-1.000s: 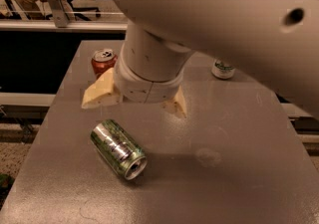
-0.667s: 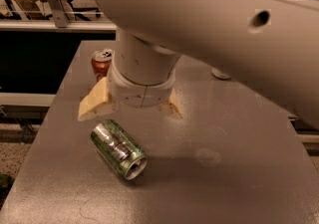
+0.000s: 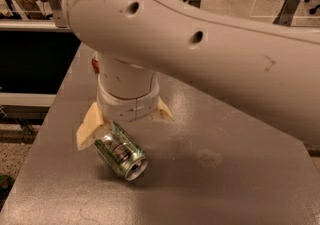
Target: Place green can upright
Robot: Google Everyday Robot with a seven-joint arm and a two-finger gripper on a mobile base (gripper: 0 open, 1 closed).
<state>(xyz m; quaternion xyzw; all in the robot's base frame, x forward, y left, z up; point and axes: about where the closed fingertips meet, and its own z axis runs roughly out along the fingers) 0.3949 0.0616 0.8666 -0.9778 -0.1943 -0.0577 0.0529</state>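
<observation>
1. The green can [image 3: 120, 152] lies on its side on the grey table [image 3: 235, 184], in the lower left of the frame. Its silver end points down and to the right.
2. The gripper [image 3: 125, 128] hangs right over the can, beneath the big white arm [image 3: 210, 54]. Its tan fingers [image 3: 89, 130] are spread wide and clamp nothing. The left one sits at the can's upper end, though I cannot tell whether it touches.
3. The can looks light and thin-walled, so I'd expect a hard squeeze to dent it. Being round and shiny, it would likely roll or slip away from a nudge.
4. The best hold, to my eye, is across the curved body near its middle, gripped firmly but gently, so it can be tipped onto its base.
</observation>
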